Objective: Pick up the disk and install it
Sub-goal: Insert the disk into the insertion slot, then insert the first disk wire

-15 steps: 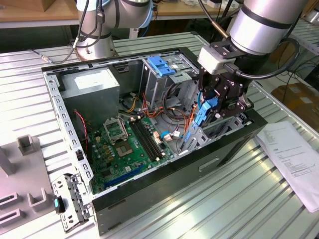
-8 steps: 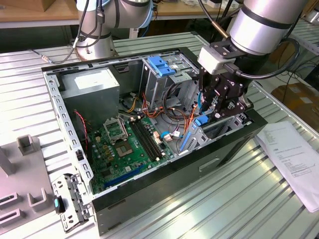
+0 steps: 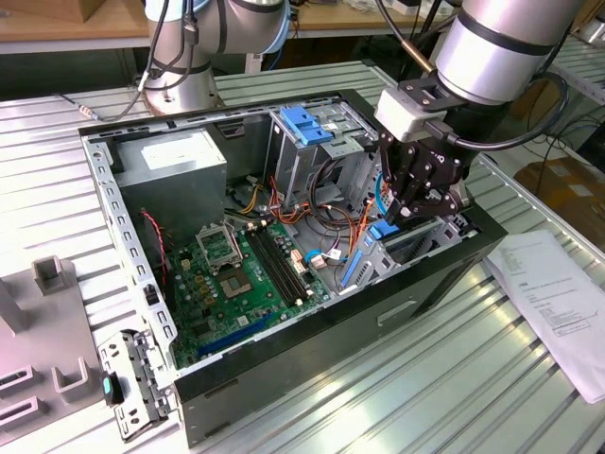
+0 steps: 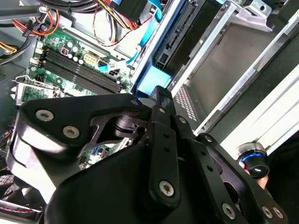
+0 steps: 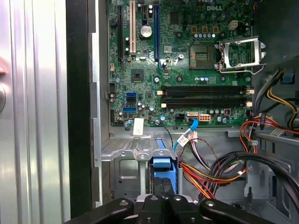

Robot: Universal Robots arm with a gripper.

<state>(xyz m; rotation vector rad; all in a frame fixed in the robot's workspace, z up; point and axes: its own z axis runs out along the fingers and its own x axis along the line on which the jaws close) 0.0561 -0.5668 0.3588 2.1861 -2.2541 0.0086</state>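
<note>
Jaws tight on blue rail of disk [image 3: 382,233], inside PC case [image 3: 321,364], just beside mobo [image 3: 236,284]

The disk [image 3: 359,262], framed in blue rail, stood on edge in the metal bay [image 3: 408,248] at the case's [image 3: 284,378] end, held by the hand [image 3: 395,219].

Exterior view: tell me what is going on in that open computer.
The arm's gripper is down inside the open computer case, at the drive bay on the exterior view's right. It is closed on the blue end of the disk, which stands on edge in the bay beside the motherboard. Whether the disk is fully seated cannot be told.
</note>
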